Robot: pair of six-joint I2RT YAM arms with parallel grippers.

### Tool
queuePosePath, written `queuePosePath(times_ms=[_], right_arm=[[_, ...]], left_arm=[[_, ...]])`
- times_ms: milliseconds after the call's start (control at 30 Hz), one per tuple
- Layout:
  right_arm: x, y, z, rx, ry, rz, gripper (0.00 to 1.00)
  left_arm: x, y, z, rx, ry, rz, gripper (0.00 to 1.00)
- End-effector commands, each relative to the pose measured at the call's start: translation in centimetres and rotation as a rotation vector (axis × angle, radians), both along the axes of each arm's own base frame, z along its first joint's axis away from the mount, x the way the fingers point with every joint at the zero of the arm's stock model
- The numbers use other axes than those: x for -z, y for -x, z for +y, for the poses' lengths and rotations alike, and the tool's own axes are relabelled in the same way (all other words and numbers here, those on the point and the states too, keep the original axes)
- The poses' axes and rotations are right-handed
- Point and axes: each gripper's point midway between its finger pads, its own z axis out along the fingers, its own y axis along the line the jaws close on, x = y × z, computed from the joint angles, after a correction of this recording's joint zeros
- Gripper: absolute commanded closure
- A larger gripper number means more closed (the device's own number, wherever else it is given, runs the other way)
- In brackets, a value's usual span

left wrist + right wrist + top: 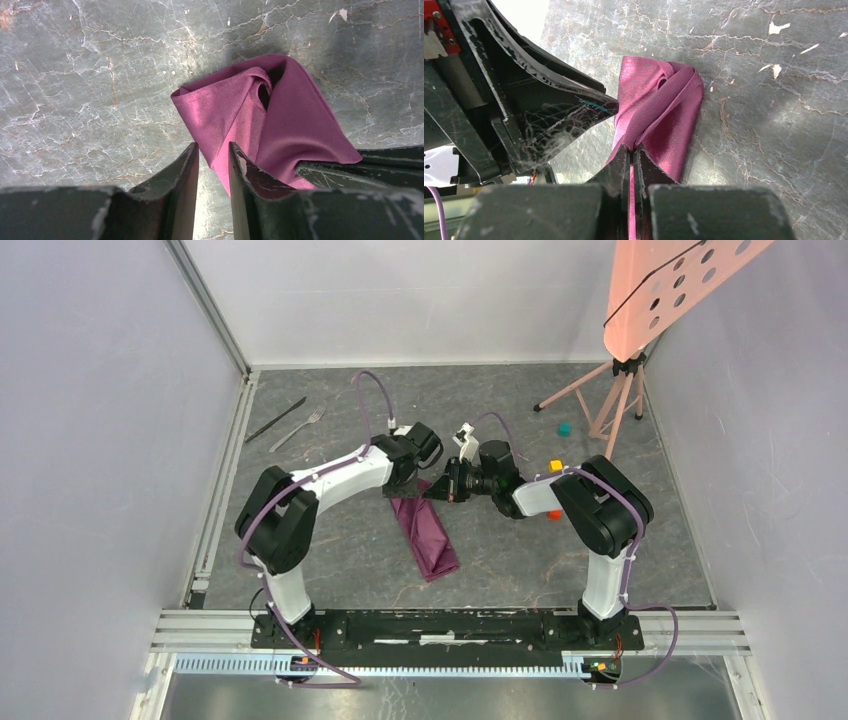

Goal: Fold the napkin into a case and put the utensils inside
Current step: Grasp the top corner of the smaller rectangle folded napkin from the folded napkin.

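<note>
- My right gripper [630, 150] is clamped tight on the far end of the plum napkin [428, 530], which bunches up loosely there
- My left gripper [212, 150] sits just beside that same end, jaws a little apart, gripping nothing
- The napkin is a narrow folded strip, not yet a finished case
- Fork [298, 428] and knife [277, 419] lie well apart from the napkin, beyond it to the left, not yet inside

We see a grey marbled tabletop [330, 540] carrying a folded plum-purple cloth napkin [432, 535], a silver fork [297, 429], a dark knife [277, 419], a teal cube [564, 428].
</note>
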Motion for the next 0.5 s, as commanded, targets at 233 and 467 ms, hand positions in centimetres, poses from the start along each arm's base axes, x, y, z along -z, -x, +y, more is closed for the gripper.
queuePosePath(times_ms=[233, 467], right_arm=[[-1.7, -0.4, 0.5, -0.020, -0.034, -0.048, 1.00], [-1.8, -0.3, 0.6, -0.024, -0.039, -0.049, 1.00]], left_arm=[[0.4, -0.9, -0.7, 0.036, -0.083, -0.011, 0.64], [0.8, -1.2, -0.3, 0.039, -0.145, -0.026, 0.71]])
